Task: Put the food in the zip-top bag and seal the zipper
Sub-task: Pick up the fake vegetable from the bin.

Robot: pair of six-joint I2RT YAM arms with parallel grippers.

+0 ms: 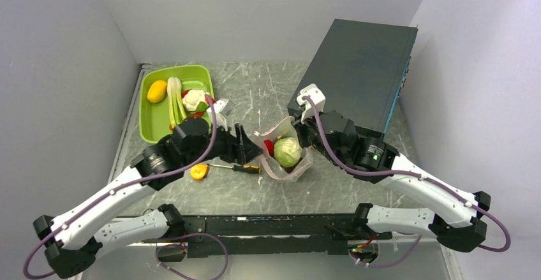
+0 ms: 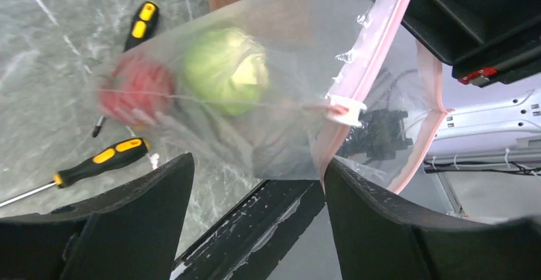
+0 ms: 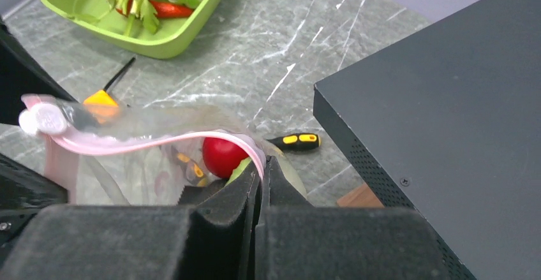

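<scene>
The zip-top bag [image 1: 284,173] stood mid-table between the arms, thin, crinkly and limp, so it likely wanted holding at its stiffer mouth. The left gripper [image 2: 258,165] had its fingers spread before the bag, while the right gripper [image 3: 260,171] pinched the zipper [image 3: 159,141]. Inside lay a light leafy head [image 1: 288,151] and a red piece [image 3: 223,155]. The small white slider [image 2: 348,111] seemed the best hold for sealing.
</scene>
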